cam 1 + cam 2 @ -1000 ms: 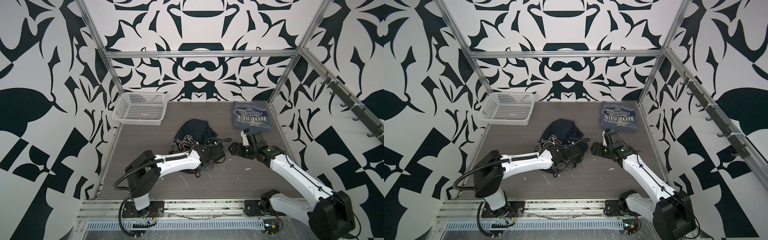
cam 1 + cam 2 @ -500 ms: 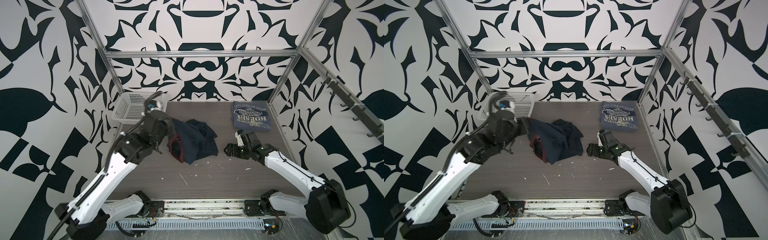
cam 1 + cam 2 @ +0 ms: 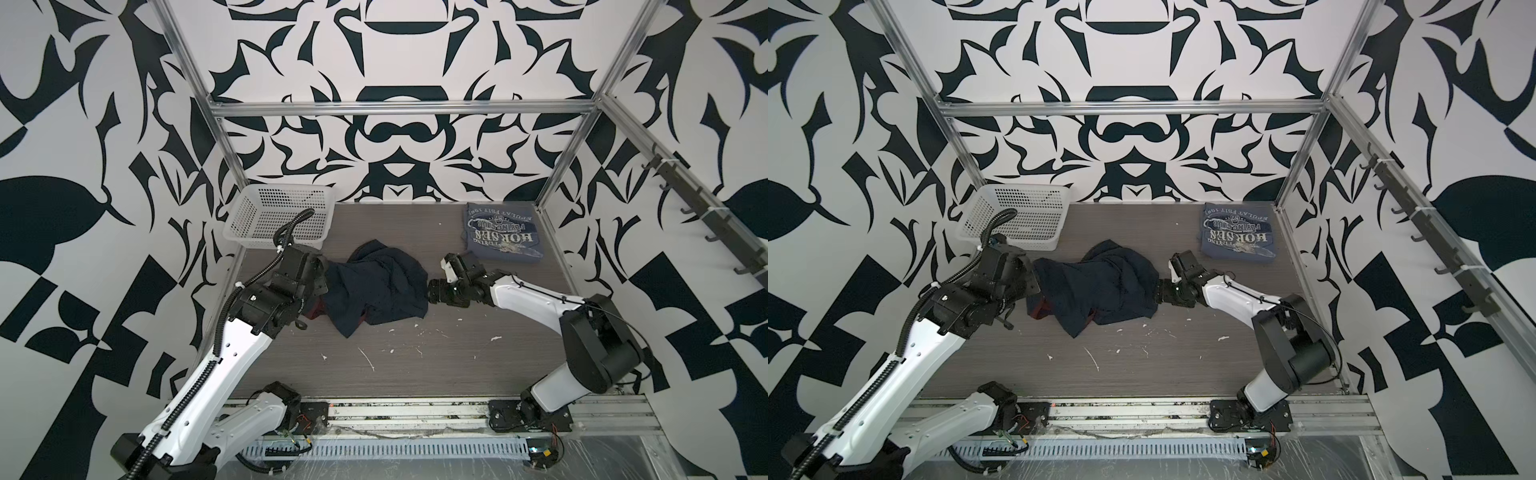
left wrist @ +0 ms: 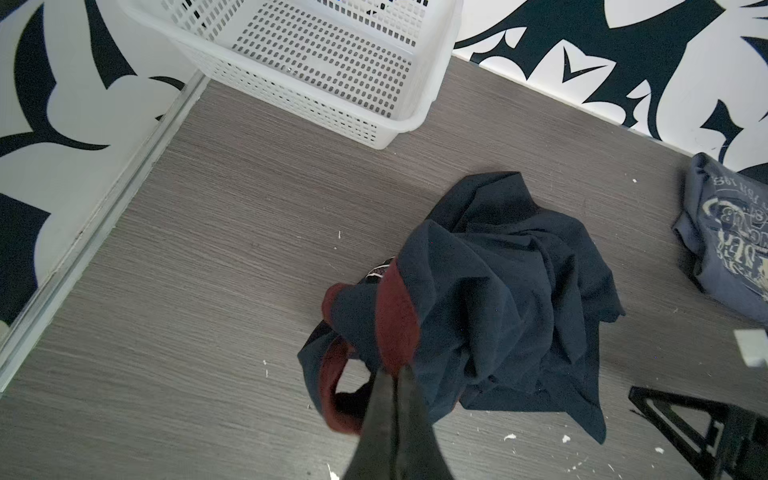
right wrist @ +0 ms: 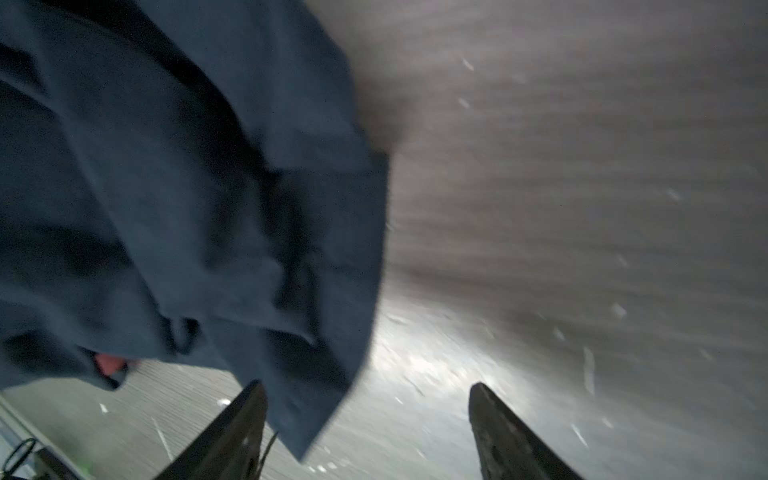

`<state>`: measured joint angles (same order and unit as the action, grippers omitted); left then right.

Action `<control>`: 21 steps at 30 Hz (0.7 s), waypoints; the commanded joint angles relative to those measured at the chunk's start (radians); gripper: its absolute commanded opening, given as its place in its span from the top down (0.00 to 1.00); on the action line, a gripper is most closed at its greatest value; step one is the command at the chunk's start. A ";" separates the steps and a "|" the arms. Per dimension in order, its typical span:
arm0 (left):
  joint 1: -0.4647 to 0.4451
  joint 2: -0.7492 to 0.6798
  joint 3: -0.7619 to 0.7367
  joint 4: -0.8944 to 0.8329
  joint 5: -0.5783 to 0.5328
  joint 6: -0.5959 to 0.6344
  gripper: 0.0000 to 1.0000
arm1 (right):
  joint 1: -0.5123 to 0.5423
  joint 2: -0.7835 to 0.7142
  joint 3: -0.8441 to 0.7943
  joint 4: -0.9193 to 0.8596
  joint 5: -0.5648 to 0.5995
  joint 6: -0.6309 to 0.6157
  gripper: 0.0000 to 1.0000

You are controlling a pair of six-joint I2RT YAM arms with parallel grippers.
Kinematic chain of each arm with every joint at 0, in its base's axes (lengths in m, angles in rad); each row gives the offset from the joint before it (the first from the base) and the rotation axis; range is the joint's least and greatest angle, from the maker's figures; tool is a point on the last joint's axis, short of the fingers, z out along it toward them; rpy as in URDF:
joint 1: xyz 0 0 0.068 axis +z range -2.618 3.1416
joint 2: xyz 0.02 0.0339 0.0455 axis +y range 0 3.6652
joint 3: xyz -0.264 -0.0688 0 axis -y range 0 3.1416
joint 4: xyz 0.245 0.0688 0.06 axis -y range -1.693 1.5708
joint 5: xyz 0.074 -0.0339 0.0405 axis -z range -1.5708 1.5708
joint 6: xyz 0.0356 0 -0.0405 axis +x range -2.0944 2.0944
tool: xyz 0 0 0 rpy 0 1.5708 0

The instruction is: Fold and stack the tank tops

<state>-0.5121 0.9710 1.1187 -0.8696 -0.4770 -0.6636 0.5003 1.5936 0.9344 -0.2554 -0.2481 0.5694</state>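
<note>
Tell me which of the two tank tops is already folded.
The slate grey-blue tank top with white print: a flat rectangle by the far wall. The dark navy, red-trimmed tank top is crumpled mid-table, held by the left gripper.

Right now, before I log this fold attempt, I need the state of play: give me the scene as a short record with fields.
navy tank top: bunched and unfolded, mid-table
grey-blue tank top: folded flat, print up, far right corner
left gripper: shut on the navy tank top's red trim
right gripper: open at the navy tank top's opposite edge, not gripping
white basket: far left corner, apart from both tops
</note>
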 commanded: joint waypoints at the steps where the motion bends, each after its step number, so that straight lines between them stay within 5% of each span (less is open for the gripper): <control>1: 0.004 -0.020 -0.005 -0.046 -0.036 -0.013 1.00 | 0.011 0.038 0.093 0.045 -0.011 -0.005 0.21; 6: 0.004 -0.027 -0.015 -0.044 -0.046 -0.005 1.00 | -0.015 0.185 0.259 -0.032 0.047 -0.080 0.22; 16: 0.007 -0.038 -0.036 -0.042 -0.054 -0.001 1.00 | -0.039 0.399 0.473 -0.119 -0.002 -0.116 0.47; 17: 0.007 -0.036 -0.036 -0.042 -0.054 0.001 1.00 | -0.038 0.400 0.477 -0.120 -0.002 -0.116 0.51; 21: 0.010 -0.029 -0.027 -0.042 -0.065 0.006 1.00 | -0.039 0.356 0.489 -0.139 -0.005 -0.120 1.00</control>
<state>-0.5095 0.9474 1.0912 -0.8799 -0.5121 -0.6613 0.4561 2.0193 1.3739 -0.3557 -0.2489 0.4641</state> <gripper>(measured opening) 0.043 0.070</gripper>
